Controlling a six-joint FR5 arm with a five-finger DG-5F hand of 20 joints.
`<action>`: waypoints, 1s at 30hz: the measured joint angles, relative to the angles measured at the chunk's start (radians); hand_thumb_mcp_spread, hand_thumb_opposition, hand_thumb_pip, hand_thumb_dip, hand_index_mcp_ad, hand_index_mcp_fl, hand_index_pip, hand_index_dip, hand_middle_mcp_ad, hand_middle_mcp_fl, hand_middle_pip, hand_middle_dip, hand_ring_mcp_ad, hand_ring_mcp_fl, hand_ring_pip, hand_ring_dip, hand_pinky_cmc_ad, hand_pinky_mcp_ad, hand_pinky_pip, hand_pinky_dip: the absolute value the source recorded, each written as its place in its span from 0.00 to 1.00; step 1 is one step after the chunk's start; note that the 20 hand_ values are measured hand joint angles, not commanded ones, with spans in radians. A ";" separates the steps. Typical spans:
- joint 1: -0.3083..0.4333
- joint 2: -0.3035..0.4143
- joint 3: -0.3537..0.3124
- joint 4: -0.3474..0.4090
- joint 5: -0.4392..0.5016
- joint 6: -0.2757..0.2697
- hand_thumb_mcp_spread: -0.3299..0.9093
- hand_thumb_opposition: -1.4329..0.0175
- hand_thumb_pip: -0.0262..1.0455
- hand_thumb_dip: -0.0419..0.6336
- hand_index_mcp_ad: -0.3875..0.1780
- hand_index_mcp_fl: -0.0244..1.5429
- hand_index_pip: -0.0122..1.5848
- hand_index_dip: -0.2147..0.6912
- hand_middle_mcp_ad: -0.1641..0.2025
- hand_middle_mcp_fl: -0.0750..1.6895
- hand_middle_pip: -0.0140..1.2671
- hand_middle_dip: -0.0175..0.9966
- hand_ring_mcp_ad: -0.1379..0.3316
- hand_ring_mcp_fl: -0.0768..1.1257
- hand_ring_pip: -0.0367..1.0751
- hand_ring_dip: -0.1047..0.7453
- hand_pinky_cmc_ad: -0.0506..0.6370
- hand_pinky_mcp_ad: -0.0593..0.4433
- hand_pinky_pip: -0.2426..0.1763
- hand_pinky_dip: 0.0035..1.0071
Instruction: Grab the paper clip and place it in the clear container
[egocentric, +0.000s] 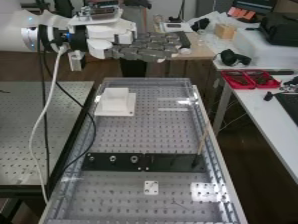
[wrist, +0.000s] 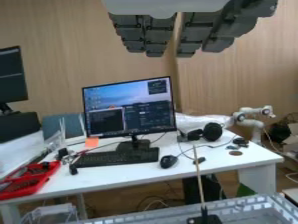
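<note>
High above the bench's far end, the hand (egocentric: 149, 47) reaches out from the arm at the upper left with its fingers straight and nothing held. In the wrist view the hand (wrist: 199, 30) hangs from the top edge, fingers extended. A thin small shape (egocentric: 178, 204), possibly the paper clip, lies on the perforated bench top near its near end, far below the hand. To its right is a bright glossy patch (egocentric: 207, 192); I cannot tell whether this is the clear container or glare.
A white block on a square base (egocentric: 115, 102) stands at the bench's far left. A black strip (egocentric: 123, 161) with metal rings crosses the bench, with a thin upright stick (egocentric: 203, 140) at its right end. Red trays (egocentric: 249, 79) sit on the side table.
</note>
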 joint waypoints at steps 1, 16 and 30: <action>-0.004 -0.009 -0.004 0.007 0.003 0.004 0.26 1.00 0.02 0.07 0.68 0.03 0.01 0.23 0.44 0.04 0.03 0.04 0.41 0.07 0.04 0.14 0.12 0.18 0.55 0.01; -0.053 -0.100 -0.033 0.100 0.022 0.021 0.64 0.51 0.63 0.46 0.56 0.03 0.05 0.09 0.21 0.35 0.11 0.44 0.38 0.20 0.10 0.31 0.41 0.51 0.55 0.25; -0.127 -0.207 -0.039 0.215 -0.017 -0.029 0.66 0.43 0.67 0.48 0.57 0.04 0.06 0.06 0.21 0.38 0.19 0.54 0.38 0.30 0.11 0.43 0.46 0.57 0.55 0.23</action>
